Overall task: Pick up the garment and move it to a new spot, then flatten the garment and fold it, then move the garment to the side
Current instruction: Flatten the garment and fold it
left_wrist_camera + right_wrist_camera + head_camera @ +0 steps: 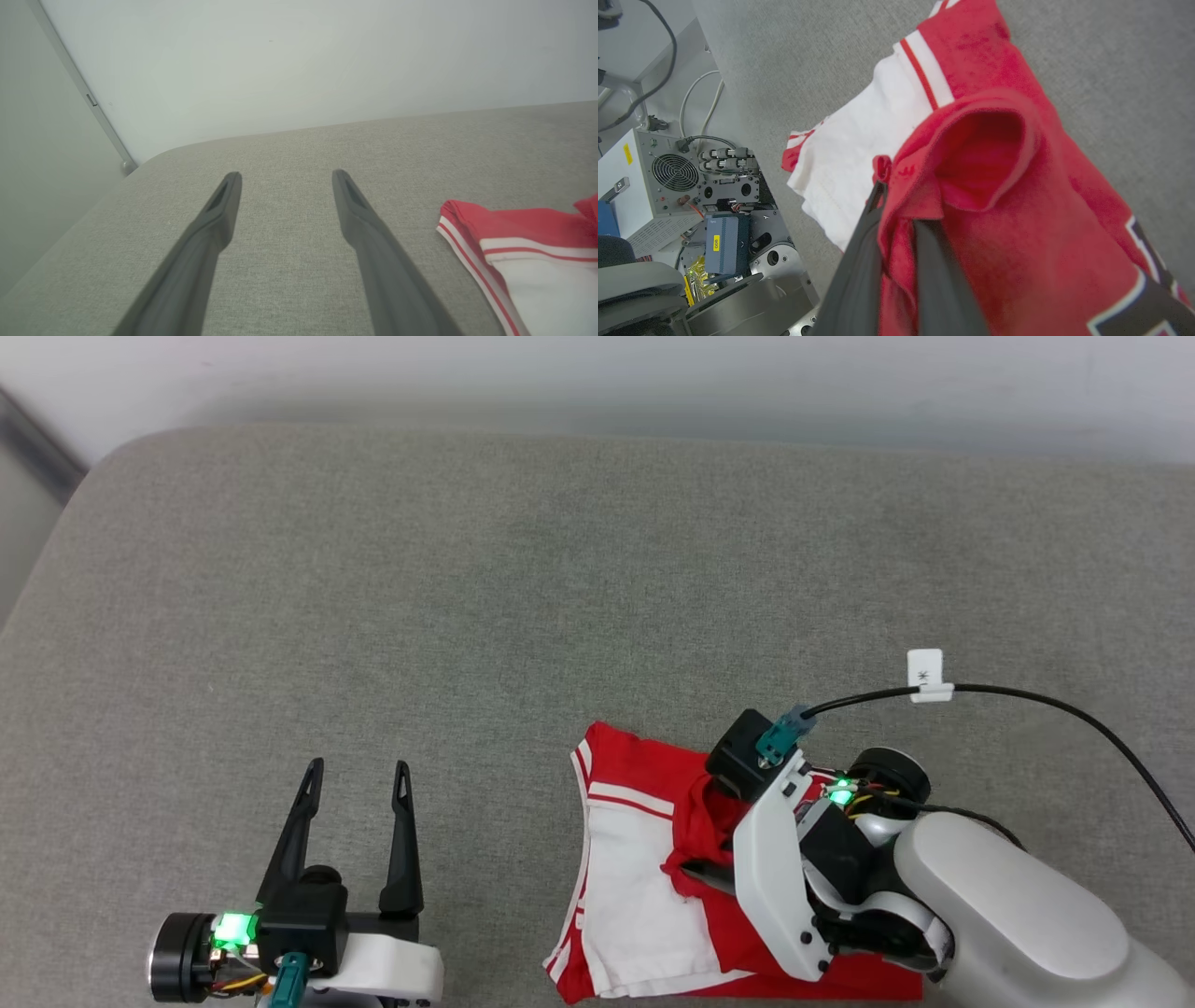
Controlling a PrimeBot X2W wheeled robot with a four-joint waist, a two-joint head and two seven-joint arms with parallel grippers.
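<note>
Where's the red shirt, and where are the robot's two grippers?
shirt [635, 887]: head view, on its white sleeve.
left gripper [359, 767]: head view, midway between its open fingers' tips.
right gripper [899, 207]: right wrist view, between its fingertips, pinching red cloth.

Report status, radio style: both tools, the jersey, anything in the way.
Left tool open, above cushion. Right tool shut on jersey, red fold. Jersey folded on cushion, near edge. No obstruction seen.
</note>
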